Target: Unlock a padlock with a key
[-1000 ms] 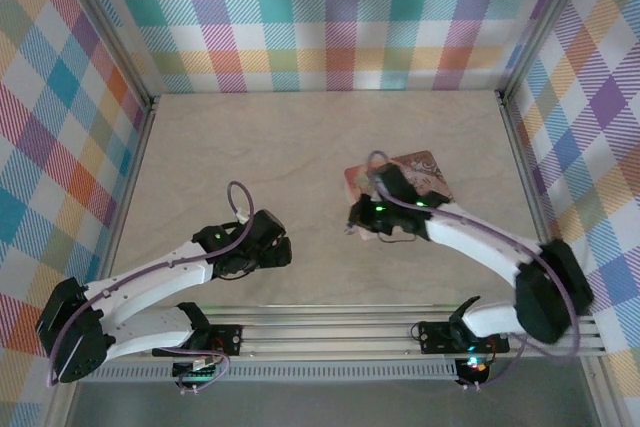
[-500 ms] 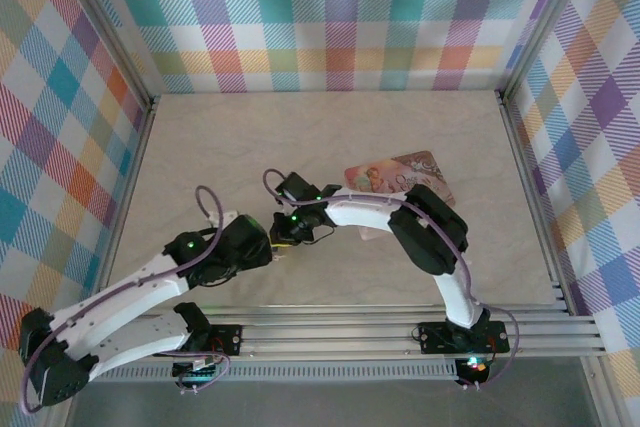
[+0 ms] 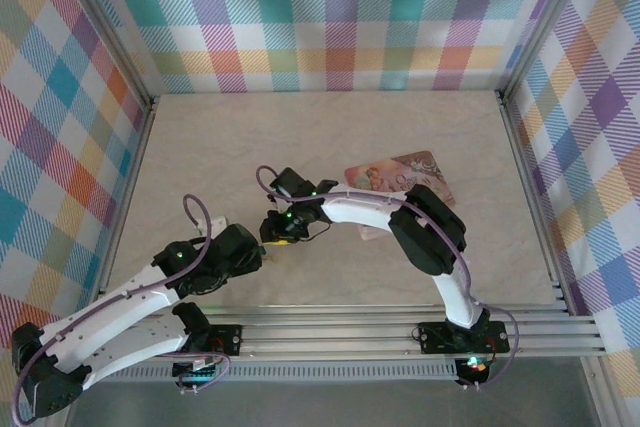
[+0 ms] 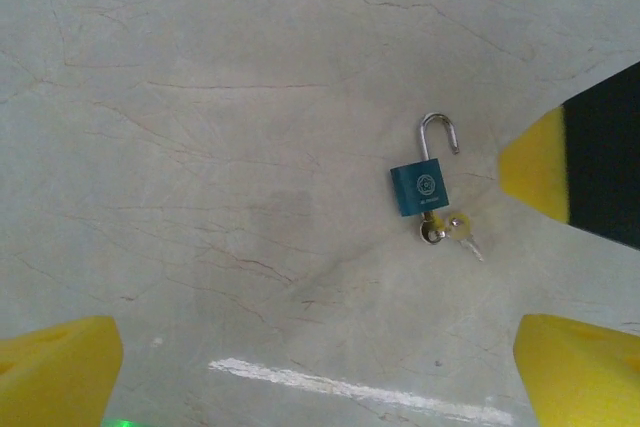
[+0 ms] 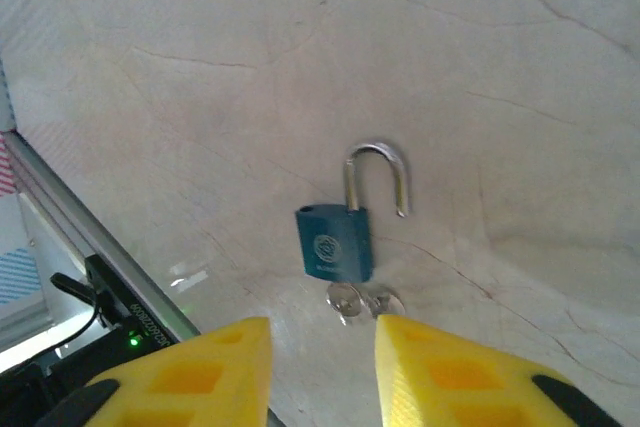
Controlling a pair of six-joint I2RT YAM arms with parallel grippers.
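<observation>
Lock: small teal-blue metal padlock, shackle sprung, silvery key inserted
Claws: left claw spread, right claw parted, empty
Advice: lift away without nudging

The padlock is teal, the walls rainbow plaid, the table beige.

Left gripper, right gripper: fingers cropped by lower edges of wrist views. Pink box partly covered by right arm. Key teeth too small to be read.
</observation>
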